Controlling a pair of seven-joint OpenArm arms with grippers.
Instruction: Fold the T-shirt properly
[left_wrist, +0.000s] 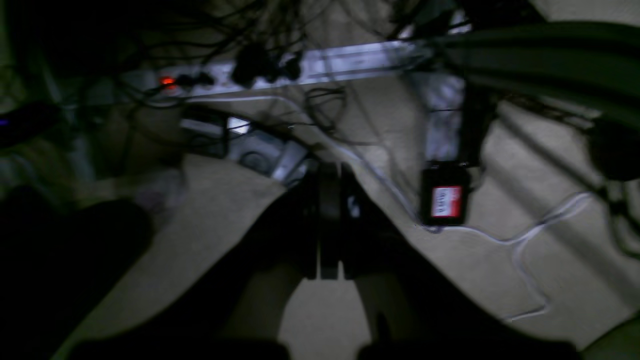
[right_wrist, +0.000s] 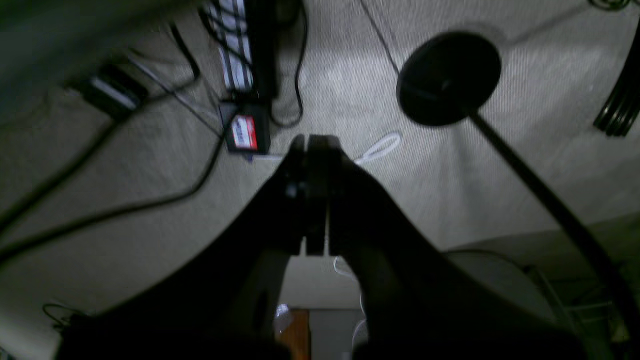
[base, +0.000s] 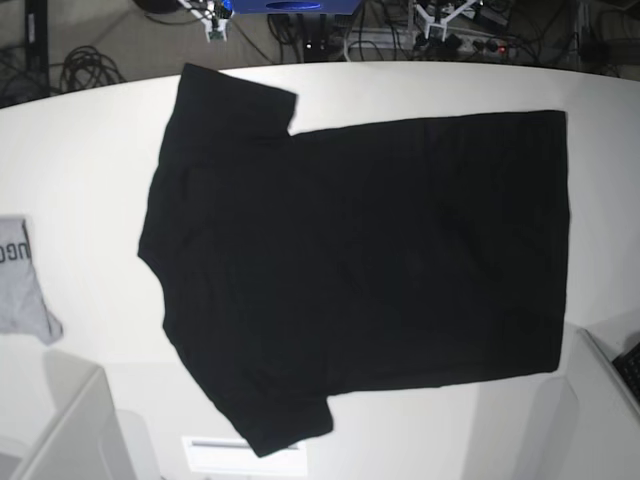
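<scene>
Left end effector (left_wrist: 327, 220) and right end effector (right_wrist: 312, 195) both pressed together, holding nothing, off over the floor — black T-shirt (base: 360, 260) lies flat on the tabletop (base: 90, 150), unfolded, so next they'd need to pinch an edge.

Beige carpet (right_wrist: 150, 165) strewn with black cables (right_wrist: 150, 202), beside a white table (base: 80, 150), dimly lit.
</scene>
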